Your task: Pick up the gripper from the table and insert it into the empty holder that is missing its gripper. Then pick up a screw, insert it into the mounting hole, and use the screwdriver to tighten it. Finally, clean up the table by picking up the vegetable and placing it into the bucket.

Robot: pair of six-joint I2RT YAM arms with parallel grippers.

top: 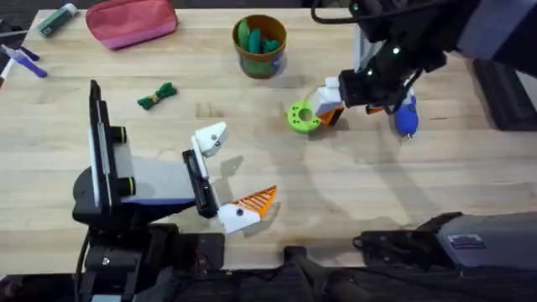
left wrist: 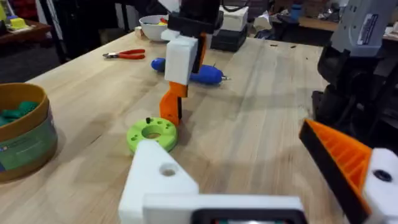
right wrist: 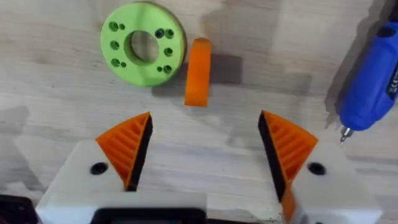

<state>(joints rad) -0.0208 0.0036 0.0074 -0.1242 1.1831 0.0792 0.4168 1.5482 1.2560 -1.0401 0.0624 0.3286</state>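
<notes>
Open right hand [right wrist: 202, 146] above gripper [right wrist: 198, 71]

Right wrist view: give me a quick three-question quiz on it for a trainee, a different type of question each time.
1. True or false: the right claw is shut on the orange fingertip pad.
2. Multiple choice: what lies right beside the pad? A) the green disc B) red pliers C) a white bowl
3. Fill in: the blue tool lying off to one side of the claw is the ____.

Key:
1. False. The claw is open and the pad lies loose ahead of it.
2. A
3. screwdriver
</notes>
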